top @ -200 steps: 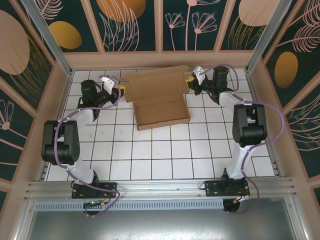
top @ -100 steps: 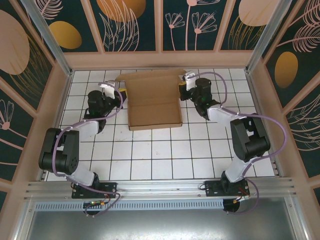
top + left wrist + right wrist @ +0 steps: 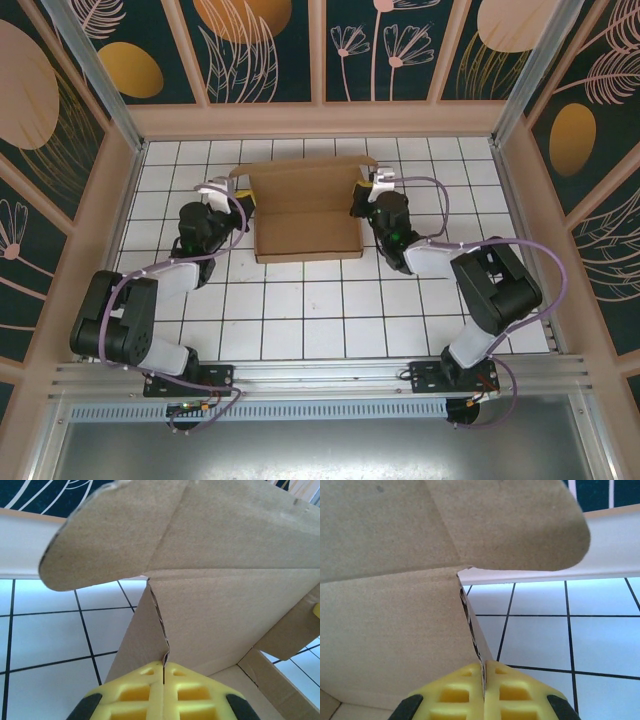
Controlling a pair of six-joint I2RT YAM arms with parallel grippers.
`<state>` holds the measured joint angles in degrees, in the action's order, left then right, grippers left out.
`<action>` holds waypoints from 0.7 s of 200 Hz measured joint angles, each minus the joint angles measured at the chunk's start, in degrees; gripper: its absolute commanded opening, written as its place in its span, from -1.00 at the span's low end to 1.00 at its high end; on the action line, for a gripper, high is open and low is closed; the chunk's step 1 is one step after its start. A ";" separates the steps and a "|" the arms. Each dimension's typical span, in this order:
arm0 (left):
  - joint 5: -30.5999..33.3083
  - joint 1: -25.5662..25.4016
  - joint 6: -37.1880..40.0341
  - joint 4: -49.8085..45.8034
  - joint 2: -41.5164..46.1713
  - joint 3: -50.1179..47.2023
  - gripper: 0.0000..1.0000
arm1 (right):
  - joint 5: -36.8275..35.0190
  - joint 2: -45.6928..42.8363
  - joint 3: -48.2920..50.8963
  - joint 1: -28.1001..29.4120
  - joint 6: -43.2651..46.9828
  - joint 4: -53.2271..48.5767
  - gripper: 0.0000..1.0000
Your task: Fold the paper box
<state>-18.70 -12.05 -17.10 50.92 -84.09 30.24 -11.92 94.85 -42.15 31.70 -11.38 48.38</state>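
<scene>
The plain brown corrugated cardboard paper box [image 3: 308,215] lies open on white tiles [image 3: 300,300], lid raised. The left gripper [image 3: 163,670] and right gripper [image 3: 483,669] each pinch closed on one side flap of the lid.

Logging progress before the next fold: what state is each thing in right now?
paper box: partly folded, tray walls standing, lid raised at the far side, not closed.
left gripper: shut, pinching the edge of the lid's left side flap.
right gripper: shut, pinching the edge of the lid's right side flap.
</scene>
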 measured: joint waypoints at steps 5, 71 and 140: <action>0.24 -0.09 -0.24 0.13 0.28 -0.44 -0.93 | -0.55 0.00 0.46 0.31 -0.35 0.79 -1.00; 2.51 -0.68 -3.72 1.49 3.50 -5.01 -0.97 | -5.01 0.02 2.60 3.28 -5.29 4.15 -1.00; 3.78 -1.86 -6.60 4.00 3.50 -7.04 -0.97 | -5.88 0.79 3.23 3.78 -10.19 5.88 -1.00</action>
<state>-14.92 -13.91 -23.70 54.92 -80.60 23.20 -17.80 95.64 -38.92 35.48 -21.56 54.26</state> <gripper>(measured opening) 0.051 0.053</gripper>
